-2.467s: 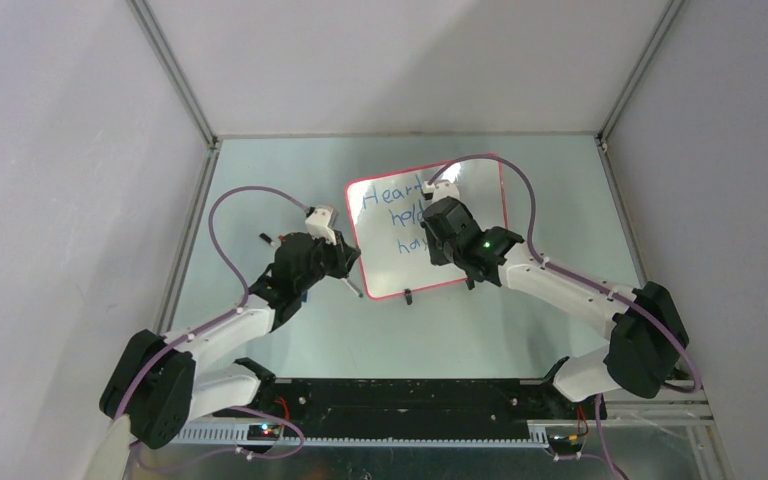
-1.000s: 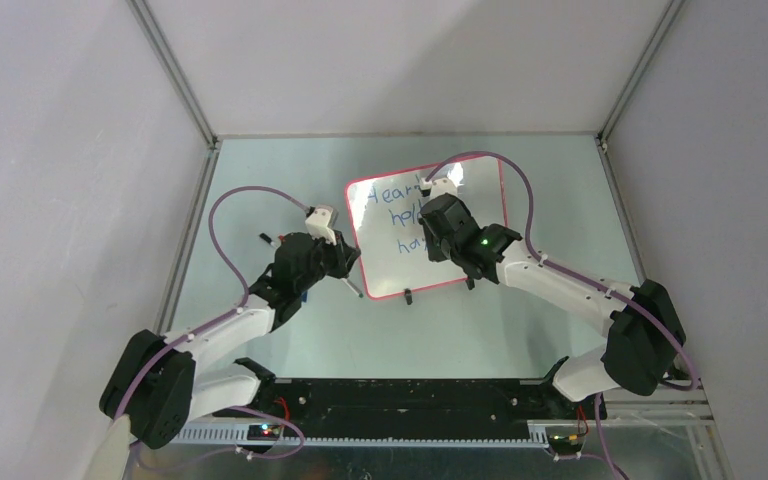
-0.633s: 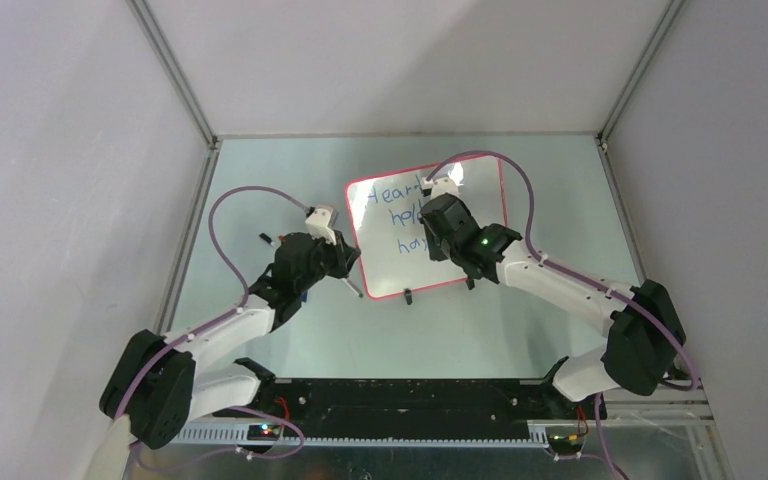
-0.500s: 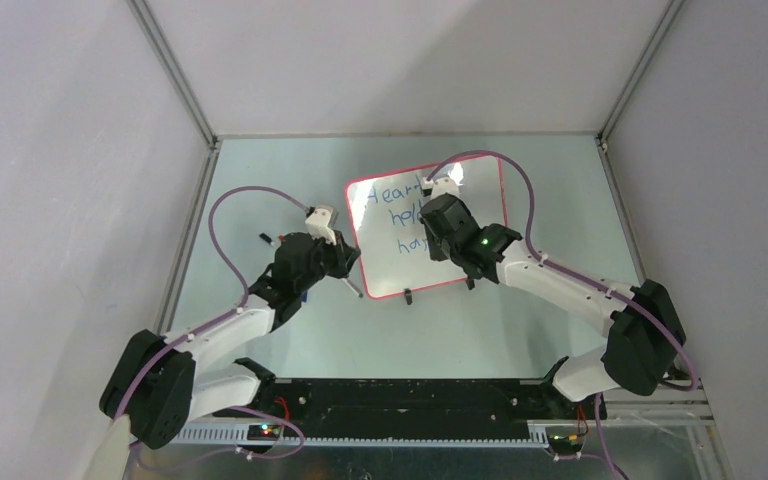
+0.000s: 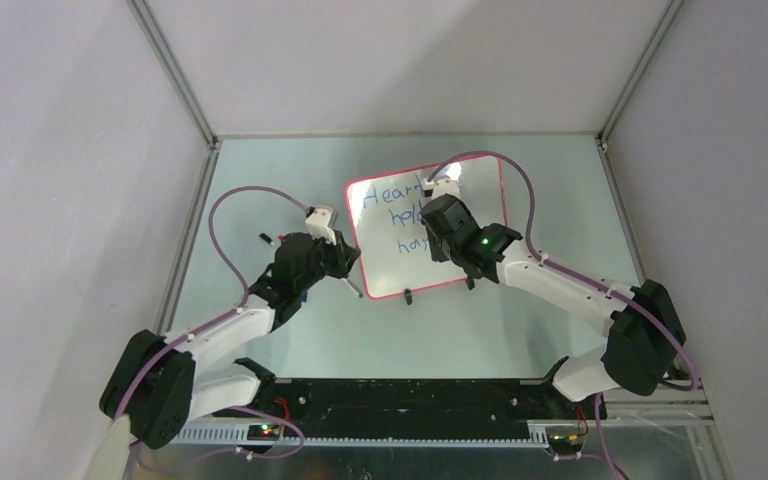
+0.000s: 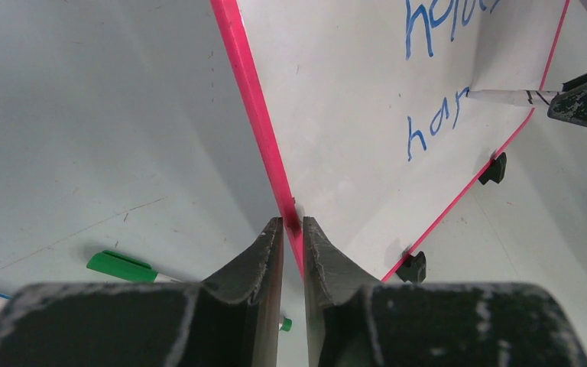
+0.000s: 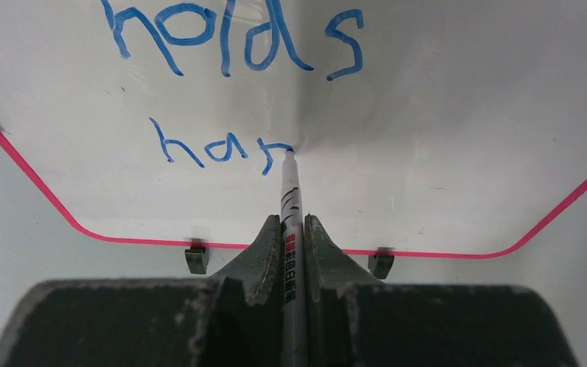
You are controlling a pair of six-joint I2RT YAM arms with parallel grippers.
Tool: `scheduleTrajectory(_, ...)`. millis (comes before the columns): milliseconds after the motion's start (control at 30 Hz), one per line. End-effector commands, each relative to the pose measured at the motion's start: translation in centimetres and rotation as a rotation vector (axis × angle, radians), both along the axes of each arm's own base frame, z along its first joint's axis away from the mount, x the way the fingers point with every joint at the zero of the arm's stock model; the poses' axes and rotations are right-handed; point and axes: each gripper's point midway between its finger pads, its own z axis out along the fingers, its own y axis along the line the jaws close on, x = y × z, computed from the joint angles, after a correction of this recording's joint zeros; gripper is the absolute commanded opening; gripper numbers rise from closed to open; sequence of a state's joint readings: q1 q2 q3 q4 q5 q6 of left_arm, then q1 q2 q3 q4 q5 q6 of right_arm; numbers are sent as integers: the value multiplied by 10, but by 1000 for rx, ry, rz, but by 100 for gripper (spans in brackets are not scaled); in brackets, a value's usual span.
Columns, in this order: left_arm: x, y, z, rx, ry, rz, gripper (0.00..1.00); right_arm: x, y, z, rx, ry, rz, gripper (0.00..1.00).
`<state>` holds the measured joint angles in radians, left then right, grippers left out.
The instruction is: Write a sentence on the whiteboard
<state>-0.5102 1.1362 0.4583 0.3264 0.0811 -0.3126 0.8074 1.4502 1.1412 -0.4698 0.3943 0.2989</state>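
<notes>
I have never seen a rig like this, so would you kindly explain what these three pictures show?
Two robot arms stand at a table. The overhead picture looks down on both; the other two come from a camera on each wrist. The jaws of the left arm pinch the red edge of a small whiteboard. The jaws of the right arm are shut on a marker, its tip on the board by blue writing reading "holds" and an unfinished word. A green marker lies on the table.
</notes>
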Motion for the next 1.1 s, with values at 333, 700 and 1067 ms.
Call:
scheduleTrajectory(333,5,-1,18,-7,-62,-2,20,1,15,1,32,20,38,0)
scheduleTrajectory(700,5,-1,18,-6,-64,-1,20,3,24,11,75,-5,67,0)
scheduleTrajectory(1067,5,-2,18,-7,-64,-3,20,-7,6,31,74,-25,43,0)
